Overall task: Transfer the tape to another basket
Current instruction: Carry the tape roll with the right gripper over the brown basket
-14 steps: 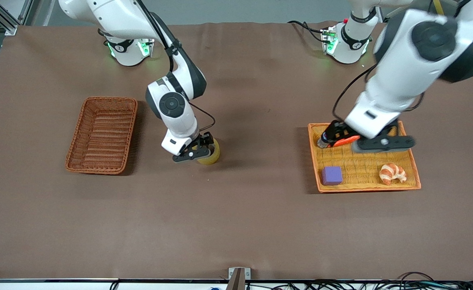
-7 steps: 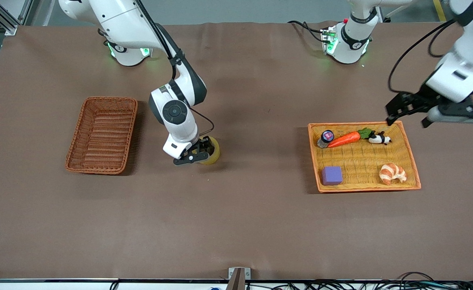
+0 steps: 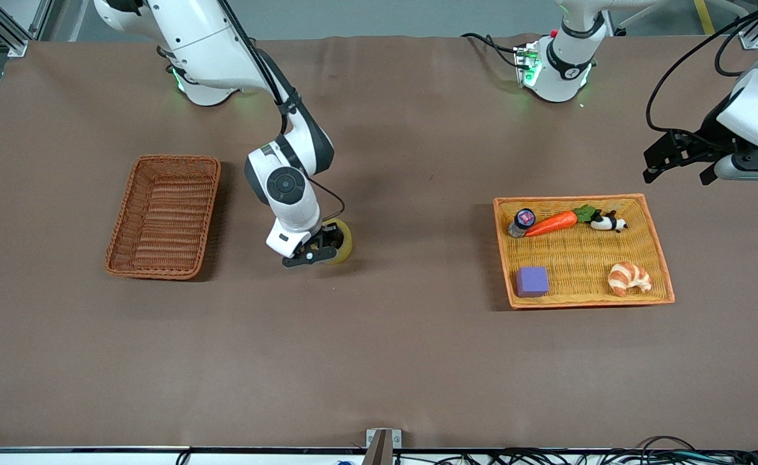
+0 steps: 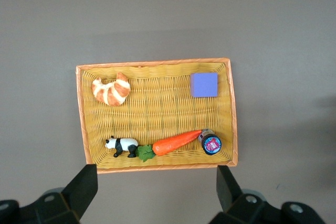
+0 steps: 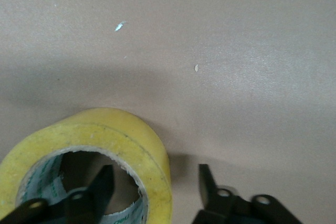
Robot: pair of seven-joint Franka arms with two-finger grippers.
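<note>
The right gripper (image 3: pixel 324 247) is down at the tape (image 3: pixel 340 241), which lies on the brown table (image 3: pixel 379 361) roughly midway between the two baskets. In the right wrist view its jaws straddle the roll's wall: one finger (image 5: pixel 100 190) sits inside the hole of the tape (image 5: pixel 113 142), the other outside on the tablecloth, and a gap shows between the outer finger and the roll, so the jaws are spread and not yet pinching it. The reddish-brown basket (image 3: pixel 163 216) sits toward the right arm's end of the table, well apart from the tape.

The left gripper (image 3: pixel 679 155) hangs with jaws spread wide, holding nothing, over bare table near the left arm's end, just off the orange tray (image 3: pixel 505 258); the left arm waits. In the tray (image 4: pixel 81 114) lie a croissant (image 4: pixel 111 89), a purple block (image 4: pixel 204 85), a carrot (image 4: pixel 176 141), a panda figure (image 4: pixel 122 145) and a small bottle (image 4: pixel 211 144)
</note>
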